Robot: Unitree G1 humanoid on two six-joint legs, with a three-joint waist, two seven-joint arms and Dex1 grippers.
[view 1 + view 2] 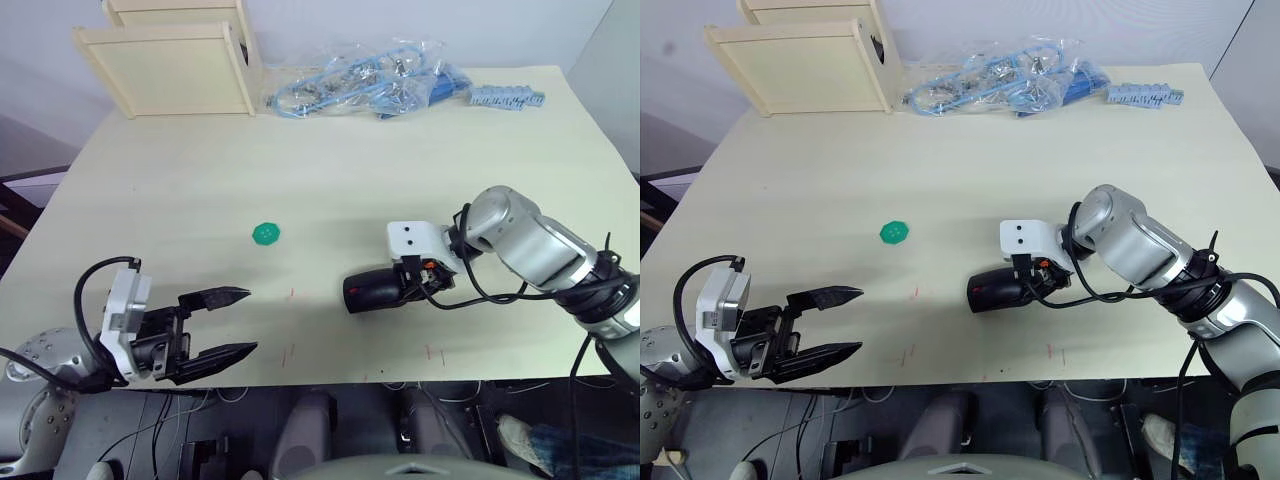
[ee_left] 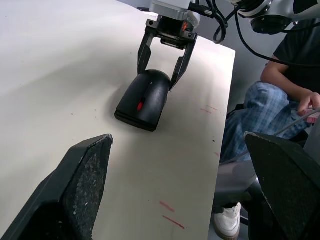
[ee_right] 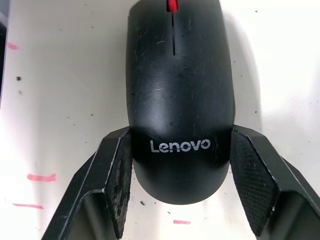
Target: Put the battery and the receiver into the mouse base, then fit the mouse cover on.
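Your right pincer [image 3: 175,192] straddles the mouse cover [image 3: 177,100], fingers pressed against its rear flanks. Its long axis runs straight ahead between them. Left pincer [image 1: 220,325]: spread, empty, well apart.

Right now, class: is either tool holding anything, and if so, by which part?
The right tool straddles the rear end of the assembled mouse, one finger on each side. The fingers press it and hold it. The left tool is open and holds nothing.

Mouse cover [image 3: 176,95] seated on mouse base [image 2: 131,117], flat on table.
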